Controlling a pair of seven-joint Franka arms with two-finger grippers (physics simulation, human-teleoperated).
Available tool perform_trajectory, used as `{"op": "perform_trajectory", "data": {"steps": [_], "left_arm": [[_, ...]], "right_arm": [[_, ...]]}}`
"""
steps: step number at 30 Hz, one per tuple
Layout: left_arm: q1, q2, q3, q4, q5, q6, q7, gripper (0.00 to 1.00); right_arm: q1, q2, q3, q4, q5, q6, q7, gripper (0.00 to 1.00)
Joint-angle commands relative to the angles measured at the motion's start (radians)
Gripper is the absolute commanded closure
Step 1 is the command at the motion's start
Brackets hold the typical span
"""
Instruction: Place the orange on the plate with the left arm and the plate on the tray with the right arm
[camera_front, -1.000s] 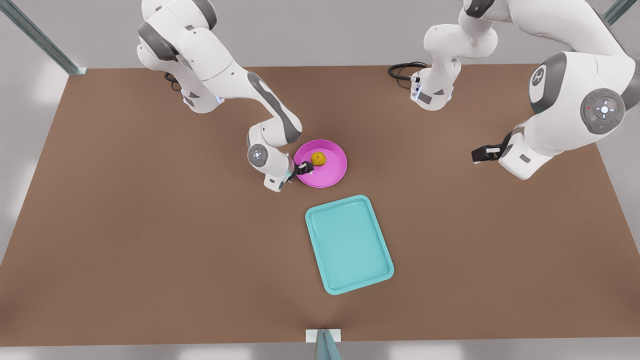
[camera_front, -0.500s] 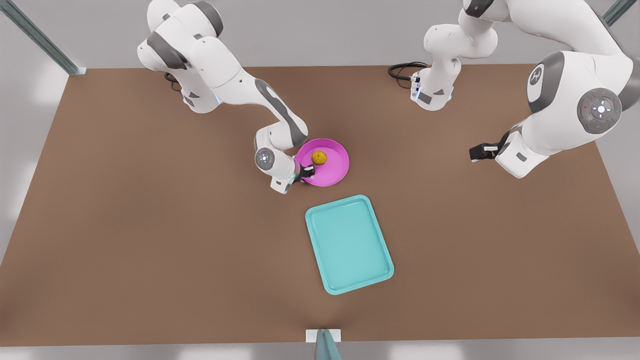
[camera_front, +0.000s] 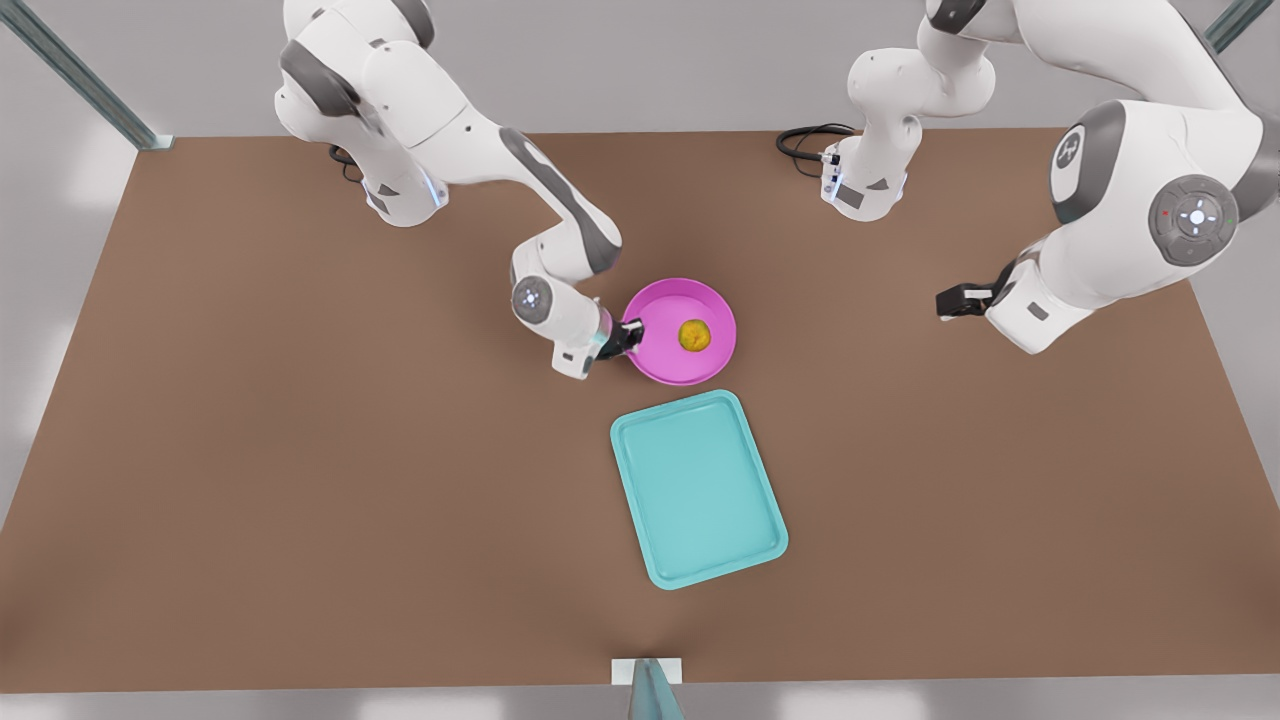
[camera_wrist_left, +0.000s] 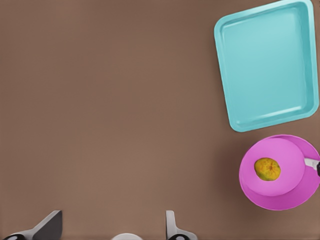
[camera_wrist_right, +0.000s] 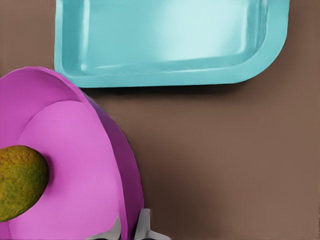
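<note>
Two jobs on the card, and one looks done: the orange (camera_front: 695, 335) sits inside the plate (camera_front: 660, 352), a little off centre on the side away from my gripper. The plate is just above the middle of the front view, with the tray (camera_front: 700, 490) directly below it, near but not touching.

My right gripper (camera_front: 625, 335) is at the plate's edge on the front view's left. In the right wrist view its fingers (camera_wrist_right: 145, 226) pinch together on the raised rim, one inside and one outside. From that view the dish looks tipped, but I can't tell whether it's clear of the table (camera_front: 300, 450).

My left gripper (camera_front: 950, 300) waits well out at the right of the front view. Its fingers (camera_wrist_left: 172, 229) are spread apart with nothing between them.

Now, handling. I judge the plate stiff and light, a smooth shallow dish, so an edge pinch should carry it, though a one-sided hold lets it sag or swivel. The real worry is the orange: it's round and loose, and the low rim is all that holds it. Any tilt or jerk and I reckon it rolls out.

I want the dish level and the travel slow on the short run down-frame to the tray. The rim is the only sensible place to hold, so I'm staying where I am and setting it down flat inside the tray's lip.
</note>
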Motion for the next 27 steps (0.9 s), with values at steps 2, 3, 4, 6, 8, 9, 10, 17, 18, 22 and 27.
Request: {"op": "perform_trajectory", "data": {"steps": [2,3,4,6,8,9,10,17,18,22,27], "left_arm": [[0.0,-0.003,-0.002,0.002,0.001,-0.001,0.008,0.0],[0.0,-0.003,-0.002,0.002,0.001,-0.003,0.008,0.0],[0.0,-0.003,-0.003,0.002,0.001,-0.001,0.008,0.0],[0.0,-0.003,-0.003,0.002,0.001,-0.001,0.008,0.0],[0.0,-0.004,-0.002,0.002,0.001,-0.003,0.008,0.0],[0.0,-0.006,-0.002,0.002,0.001,-0.003,0.006,0.0],[0.0,-0.006,-0.002,0.002,0.001,-0.003,0.006,0.0],[-0.006,-0.006,-0.015,0.002,0.001,-0.01,0.002,0.0],[-0.006,-0.006,-0.015,0.002,0.001,-0.01,0.002,0.0],[-0.006,-0.003,-0.015,0.002,0.001,-0.01,0.002,0.0],[-0.007,-0.006,-0.015,0.002,0.001,-0.01,0.002,0.0]], "right_arm": [[-0.036,-0.021,0.0,0.043,-0.004,-0.014,0.045,0.79],[-0.07,-0.013,-0.001,0.083,-0.004,-0.014,0.047,0.79],[-0.1,-0.005,-0.001,0.115,-0.003,-0.014,0.047,0.79],[-0.159,0.013,-0.004,0.162,-0.003,-0.014,0.048,0.79],[-0.19,0.053,-0.013,0.227,0.002,-0.014,0.048,0.79],[-0.2,0.079,-0.027,0.256,0.002,-0.013,0.048,0.79],[-0.208,0.088,-0.038,0.271,0.002,-0.013,0.048,0.79],[-0.214,0.367,-0.066,0.626,-0.007,-0.007,0.122,0.79],[-0.214,0.403,-0.064,0.661,-0.007,-0.007,0.12,0.79],[-0.193,0.441,-0.064,0.684,-0.007,0.0,0.122,0.79],[-0.162,0.487,-0.062,0.756,-0.007,0.007,0.146,0.79]]}}
